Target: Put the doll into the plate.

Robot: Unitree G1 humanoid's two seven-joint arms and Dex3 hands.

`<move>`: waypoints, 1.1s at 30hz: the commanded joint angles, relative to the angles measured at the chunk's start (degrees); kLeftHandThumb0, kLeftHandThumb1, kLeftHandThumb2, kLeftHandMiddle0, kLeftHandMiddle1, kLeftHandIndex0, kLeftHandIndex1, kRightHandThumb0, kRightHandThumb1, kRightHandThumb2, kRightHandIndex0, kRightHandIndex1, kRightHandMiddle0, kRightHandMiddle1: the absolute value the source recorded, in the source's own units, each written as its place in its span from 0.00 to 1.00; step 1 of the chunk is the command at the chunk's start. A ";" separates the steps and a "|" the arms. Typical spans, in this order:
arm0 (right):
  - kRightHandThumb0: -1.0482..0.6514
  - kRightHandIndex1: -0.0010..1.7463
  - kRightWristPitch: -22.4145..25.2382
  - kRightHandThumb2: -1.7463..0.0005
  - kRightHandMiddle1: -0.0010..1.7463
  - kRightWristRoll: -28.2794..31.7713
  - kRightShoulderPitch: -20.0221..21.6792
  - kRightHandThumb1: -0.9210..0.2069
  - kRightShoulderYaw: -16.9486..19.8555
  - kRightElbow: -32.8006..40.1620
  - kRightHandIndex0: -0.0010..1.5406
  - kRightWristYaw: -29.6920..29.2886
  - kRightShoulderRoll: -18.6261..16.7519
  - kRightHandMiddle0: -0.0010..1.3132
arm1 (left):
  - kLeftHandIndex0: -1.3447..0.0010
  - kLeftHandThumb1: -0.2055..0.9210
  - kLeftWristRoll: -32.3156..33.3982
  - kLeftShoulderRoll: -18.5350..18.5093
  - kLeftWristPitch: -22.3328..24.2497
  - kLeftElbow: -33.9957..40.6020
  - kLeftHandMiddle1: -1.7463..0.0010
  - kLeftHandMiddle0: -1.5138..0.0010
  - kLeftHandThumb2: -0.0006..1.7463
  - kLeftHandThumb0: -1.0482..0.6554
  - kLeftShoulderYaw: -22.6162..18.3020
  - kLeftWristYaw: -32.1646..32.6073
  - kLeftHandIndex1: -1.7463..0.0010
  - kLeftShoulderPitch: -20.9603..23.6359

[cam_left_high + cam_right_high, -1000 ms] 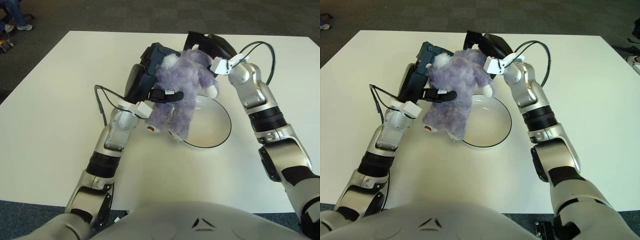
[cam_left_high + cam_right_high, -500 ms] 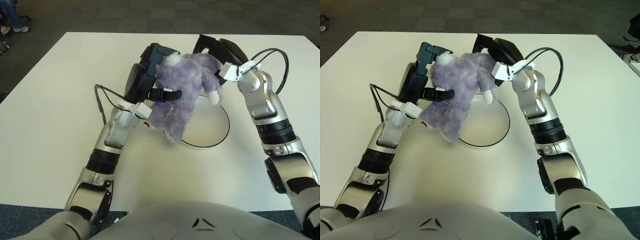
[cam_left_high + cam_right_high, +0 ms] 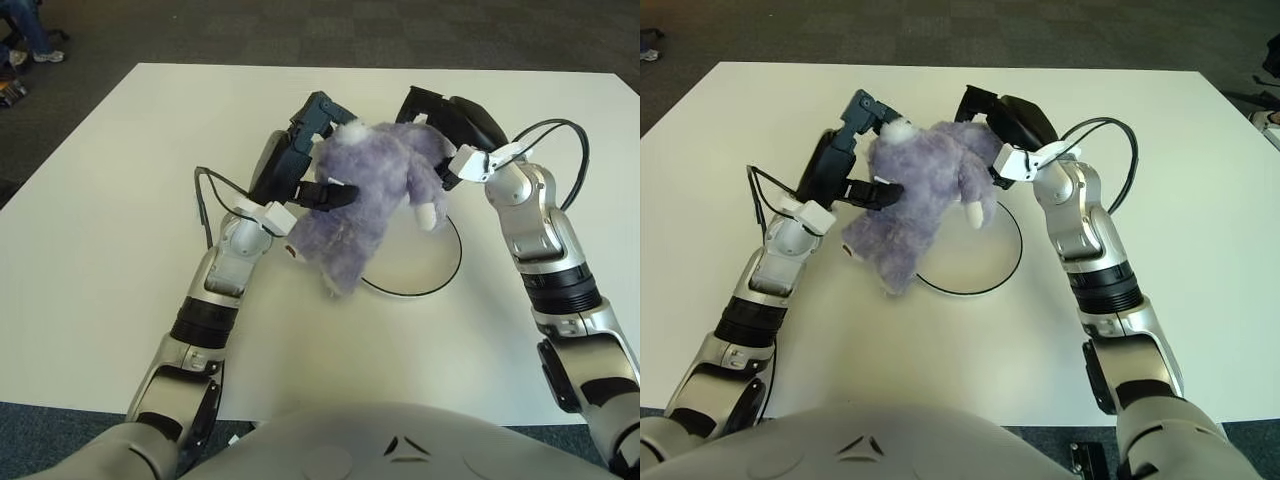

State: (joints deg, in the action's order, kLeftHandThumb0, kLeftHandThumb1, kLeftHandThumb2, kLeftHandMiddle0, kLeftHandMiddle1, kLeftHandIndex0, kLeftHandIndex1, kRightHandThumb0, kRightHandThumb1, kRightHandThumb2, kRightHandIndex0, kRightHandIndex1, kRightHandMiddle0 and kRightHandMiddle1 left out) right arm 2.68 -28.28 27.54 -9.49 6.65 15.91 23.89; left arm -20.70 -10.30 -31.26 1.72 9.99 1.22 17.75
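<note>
Fluffy purple doll [image 3: 365, 205] tilted above the left rim of the white, black-rimmed plate [image 3: 432, 268].

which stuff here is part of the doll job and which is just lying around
Job: purple doll, held between left hand and right hand; white plate underneath.
Not part: white table; shoes on the floor.

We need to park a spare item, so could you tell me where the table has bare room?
The white table is bare left of the left hand and right of the right hand. Crowded: the middle, where both hold the purple doll over the plate.
</note>
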 commanded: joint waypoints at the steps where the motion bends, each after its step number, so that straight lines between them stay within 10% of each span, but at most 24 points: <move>1: 0.61 0.94 0.14 0.13 0.92 1.22 -1.19 0.77 1.17 2.59 0.49 0.05 0.07 0.57 | 0.70 0.53 0.92 -0.54 1.11 0.13 0.00 0.64 0.69 0.61 0.21 -1.71 0.06 0.21; 33: 0.61 0.94 1.79 0.14 0.92 2.39 -12.26 0.75 6.05 10.82 0.48 2.39 2.94 0.56 | 0.64 0.53 7.27 -0.33 6.20 -0.79 0.00 0.66 0.67 0.61 3.04 -12.19 0.12 -1.21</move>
State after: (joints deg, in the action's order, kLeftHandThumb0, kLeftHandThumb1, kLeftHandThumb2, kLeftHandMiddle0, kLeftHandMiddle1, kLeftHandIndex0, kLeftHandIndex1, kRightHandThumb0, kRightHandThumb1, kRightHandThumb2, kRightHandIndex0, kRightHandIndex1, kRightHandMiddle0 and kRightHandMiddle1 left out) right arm 3.66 -26.89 16.07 -4.12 15.26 17.34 26.19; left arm -13.70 -10.24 -26.46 1.38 12.56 -9.77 17.34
